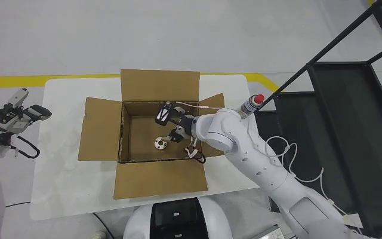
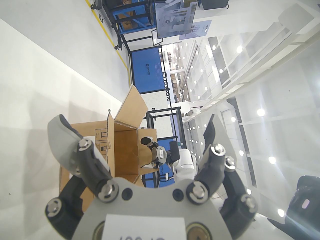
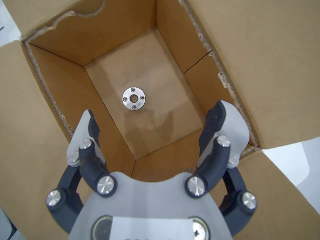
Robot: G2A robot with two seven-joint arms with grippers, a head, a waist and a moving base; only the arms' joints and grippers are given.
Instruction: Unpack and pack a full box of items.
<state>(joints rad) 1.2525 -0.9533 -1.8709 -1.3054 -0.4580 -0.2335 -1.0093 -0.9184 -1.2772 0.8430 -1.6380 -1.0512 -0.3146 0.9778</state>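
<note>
- Now right gripper (image 3: 153, 112), spread wide, hangs over the flange (image 3: 133, 98) in the box (image 3: 62, 76); pads may skid off its thin rim.
- Also wide and empty: left gripper (image 2: 135, 121).

glossy white arm (image 1: 239, 140), grey-and-black fingers (image 3: 232, 122), silver screws (image 3: 107, 184), thin white cables (image 1: 190, 105)

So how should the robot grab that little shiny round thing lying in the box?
Probably by its outer rim, coming straight down from above. The metal disc lies flat on the floor of the box, with tall walls all round, so a sideways reach looks blocked. The open right gripper hangs over the box and could pinch two opposite edges of the rim.
</note>
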